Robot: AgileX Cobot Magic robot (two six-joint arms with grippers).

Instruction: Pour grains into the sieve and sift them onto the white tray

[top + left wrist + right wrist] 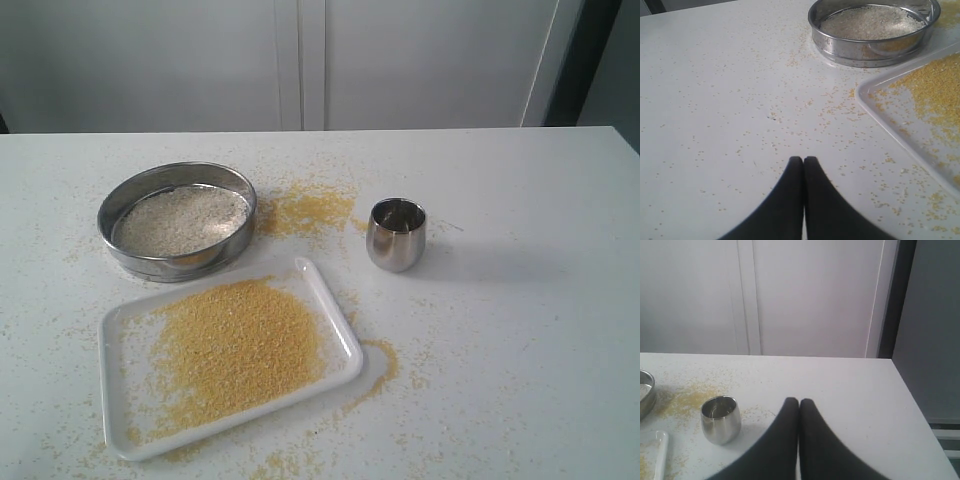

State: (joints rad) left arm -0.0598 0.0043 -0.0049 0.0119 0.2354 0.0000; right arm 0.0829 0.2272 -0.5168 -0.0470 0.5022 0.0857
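While golden grains (235, 345) on white tray (120, 372), sieve (176, 264) beside

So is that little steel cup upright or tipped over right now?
Upright. The steel cup stands on its base on the table, mouth facing up; whether it is empty, cannot tell.

No writing, label, brand mark, number or sign can be read in any of the views. The steel wall of the sieve (165, 266), the white tray (124, 345) and the small steel cup (396, 238) show only plain, unmarked surfaces.
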